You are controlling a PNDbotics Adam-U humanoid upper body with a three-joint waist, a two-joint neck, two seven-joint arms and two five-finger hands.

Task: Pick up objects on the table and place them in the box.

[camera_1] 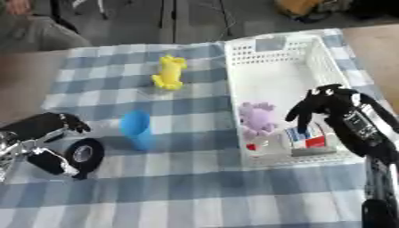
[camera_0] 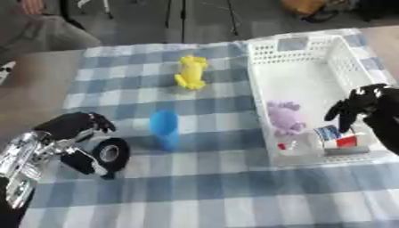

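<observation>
The white perforated plastic box [camera_0: 300,58] sits at the table's right, holding a soft purple plush toy [camera_0: 284,117] and a clear plastic bottle with a red, white and blue label [camera_0: 340,138]. Above its near end hangs the right hand [camera_1: 321,106], fingers drooping, relaxed, holding nothing. The left hand [camera_0: 74,127] is open by a black tape roll [camera_0: 111,153] on the blue-checked cloth [camera_0: 210,187], beside a blue plastic cup [camera_0: 164,129] and a yellow toy figure [camera_0: 191,72]

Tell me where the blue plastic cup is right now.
The blue plastic cup stands upright on the checked tablecloth, left of the white perforated basket, between the black tape roll at the left hand and the yellow toy farther back.
</observation>
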